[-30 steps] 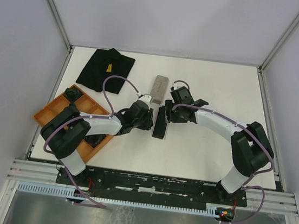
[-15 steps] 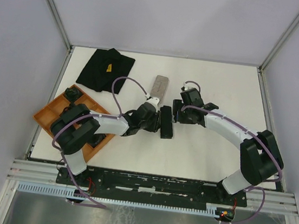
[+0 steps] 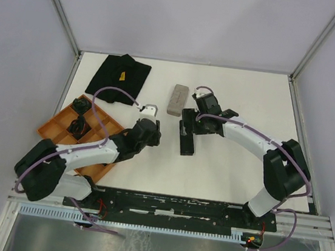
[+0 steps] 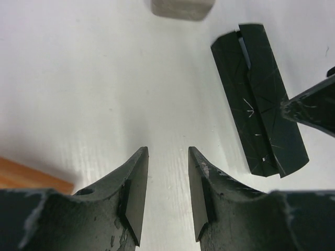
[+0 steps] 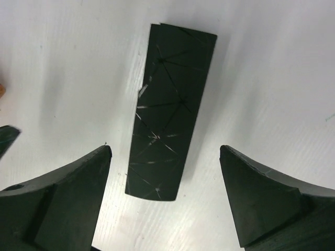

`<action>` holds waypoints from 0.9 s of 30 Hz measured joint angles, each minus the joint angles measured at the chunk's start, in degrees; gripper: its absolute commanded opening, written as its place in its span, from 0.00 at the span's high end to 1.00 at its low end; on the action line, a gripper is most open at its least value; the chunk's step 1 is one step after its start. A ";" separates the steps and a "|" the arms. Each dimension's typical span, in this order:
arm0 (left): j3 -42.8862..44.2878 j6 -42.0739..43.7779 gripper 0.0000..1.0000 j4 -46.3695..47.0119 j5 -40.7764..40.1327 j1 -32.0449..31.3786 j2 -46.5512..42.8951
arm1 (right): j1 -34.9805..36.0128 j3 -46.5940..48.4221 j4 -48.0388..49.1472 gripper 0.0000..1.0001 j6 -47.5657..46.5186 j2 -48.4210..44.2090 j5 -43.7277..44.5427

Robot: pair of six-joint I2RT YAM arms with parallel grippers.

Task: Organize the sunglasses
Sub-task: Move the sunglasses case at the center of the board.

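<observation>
My left arm [image 3: 85,152] stretches low and diagonally inward. The left gripper [image 4: 167,151] points away from the bases, its jaws parted narrowly with nothing between them. My right arm [image 3: 246,135] arcs from its base and bends inward toward the centre, wrist tipped down. The right gripper [image 5: 165,151] is spread wide, fingers clasping nothing.

blk sunglasses [image 3: 80,128] lie in orange tray [image 3: 54,125] compartment, left side; details too small.
</observation>
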 measured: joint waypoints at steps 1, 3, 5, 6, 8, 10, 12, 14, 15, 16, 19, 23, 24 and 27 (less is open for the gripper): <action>-0.79 -0.04 0.55 -0.61 -1.66 0.07 -2.56 | 0.50 1.05 -0.42 0.07 -0.17 0.81 0.70; -1.97 -0.07 0.55 -1.97 -4.46 0.11 -6.97 | 2.19 4.20 -1.97 0.07 -0.72 3.28 2.51; -2.60 -0.07 0.55 -2.95 -6.29 0.15 -10.36 | 3.58 6.45 -3.10 0.07 -1.18 5.46 4.11; -2.71 -0.04 0.55 -3.28 -7.04 0.15 -11.52 | 4.52 8.00 -4.48 0.07 -1.40 6.88 5.25; -2.78 -0.04 0.54 -3.85 -8.13 0.15 -13.55 | 5.62 10.64 -6.40 0.07 -1.79 9.64 7.48; -2.80 -0.04 0.54 -4.39 -9.18 0.15 -14.84 | 7.17 12.35 -8.00 0.07 -2.19 11.52 9.57; -2.80 -0.04 0.55 -5.03 -10.12 0.15 -15.47 | 8.24 14.21 -10.12 0.07 -2.58 13.44 12.07; -2.86 -0.04 0.55 -5.49 -10.47 0.15 -15.74 | 9.09 15.76 -11.91 0.09 -2.80 14.93 14.10; -2.95 -0.04 0.55 -5.66 -10.49 0.15 -15.87 | 9.42 16.41 -12.66 0.11 -2.89 15.61 14.91; -3.06 -0.04 0.55 -5.81 -10.49 0.15 -15.98 | 9.81 17.18 -13.60 0.12 -3.06 16.37 15.91; -3.48 -0.04 0.55 -6.03 -10.49 0.15 -16.09 | 10.64 18.45 -15.37 0.17 -3.17 17.70 18.21; -3.78 -0.04 0.54 -6.05 -10.49 0.15 -16.09 | 11.56 19.15 -17.22 0.20 -3.26 18.86 20.39; -3.85 -0.04 0.55 -6.05 -10.49 0.20 -16.09 | 11.69 19.28 -17.70 0.20 -3.28 19.06 20.72; -4.07 -0.02 0.55 -6.03 -10.47 0.26 -16.09 | 12.07 20.15 -18.88 0.21 -3.26 19.82 21.64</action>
